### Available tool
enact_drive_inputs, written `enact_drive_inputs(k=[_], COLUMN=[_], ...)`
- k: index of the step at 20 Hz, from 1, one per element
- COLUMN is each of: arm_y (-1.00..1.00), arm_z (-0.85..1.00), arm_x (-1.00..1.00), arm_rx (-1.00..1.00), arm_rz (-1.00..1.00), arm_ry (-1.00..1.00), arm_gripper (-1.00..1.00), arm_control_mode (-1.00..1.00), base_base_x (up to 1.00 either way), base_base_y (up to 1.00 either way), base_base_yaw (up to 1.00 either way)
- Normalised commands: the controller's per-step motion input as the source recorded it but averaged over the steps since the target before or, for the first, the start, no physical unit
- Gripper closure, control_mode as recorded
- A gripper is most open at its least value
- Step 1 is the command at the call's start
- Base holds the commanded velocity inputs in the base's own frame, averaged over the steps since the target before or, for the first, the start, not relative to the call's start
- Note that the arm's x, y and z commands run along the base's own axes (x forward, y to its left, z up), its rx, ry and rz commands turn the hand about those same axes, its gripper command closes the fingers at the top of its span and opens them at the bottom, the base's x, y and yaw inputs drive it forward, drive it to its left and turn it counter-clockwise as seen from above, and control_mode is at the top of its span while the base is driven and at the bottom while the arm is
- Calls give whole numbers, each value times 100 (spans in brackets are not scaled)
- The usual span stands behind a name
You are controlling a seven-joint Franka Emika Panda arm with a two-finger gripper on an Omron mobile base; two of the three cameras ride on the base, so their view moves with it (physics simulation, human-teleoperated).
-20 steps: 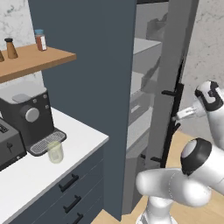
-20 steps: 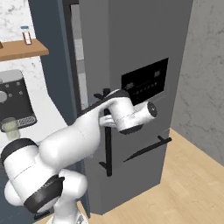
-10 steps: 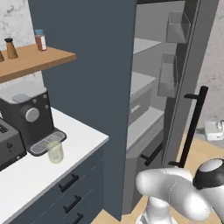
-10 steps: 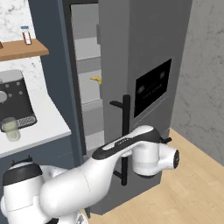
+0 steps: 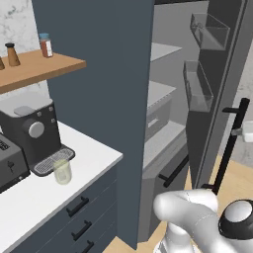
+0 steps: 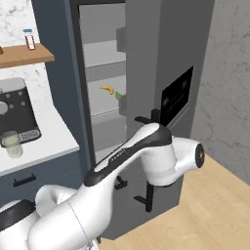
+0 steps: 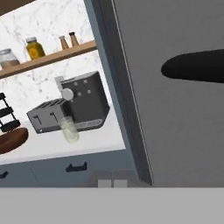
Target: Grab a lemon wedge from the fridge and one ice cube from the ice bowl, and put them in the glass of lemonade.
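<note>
The arm (image 6: 146, 156) is glossy white with rounded, bulbous links, black bands at its joints, and a round dark cap with a small mark at its wrist end.

Fridge (image 6: 161, 58) door open; green wedge (image 6: 118, 95) on inner shelf. Glass (image 5: 62, 171) upright on counter; brown bowl (image 7: 11, 140) well apart.

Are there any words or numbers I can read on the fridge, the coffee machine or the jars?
None can be read.
Fridge: its black display panel shows no legible characters.
Coffee machine: a round dial, no lettering visible.
Shelf jars: labels too small and blurred to read.
Toaster: no markings legible.
</note>
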Motion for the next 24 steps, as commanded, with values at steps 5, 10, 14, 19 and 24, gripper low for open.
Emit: enact_drive_inputs(k=[5, 10, 14, 19, 24], arm_y=[75, 100, 71, 74, 78], arm_z=[4, 10, 3, 9, 0], arm_x=[-25, 5, 24, 30, 29], arm_rx=[-33, -42, -45, -47, -53], arm_rz=[-13, -24, -35, -38, -39], arm_ry=[2, 15, 20, 21, 2], arm_gripper=[100, 100, -100, -100, -100], arm_control_mode=[-100, -100, -100, -100, -100], base_base_x=[0, 0, 0, 0, 0], base_base_y=[0, 0, 0, 0, 0], base_base_yaw=[0, 0, 0, 0, 0])
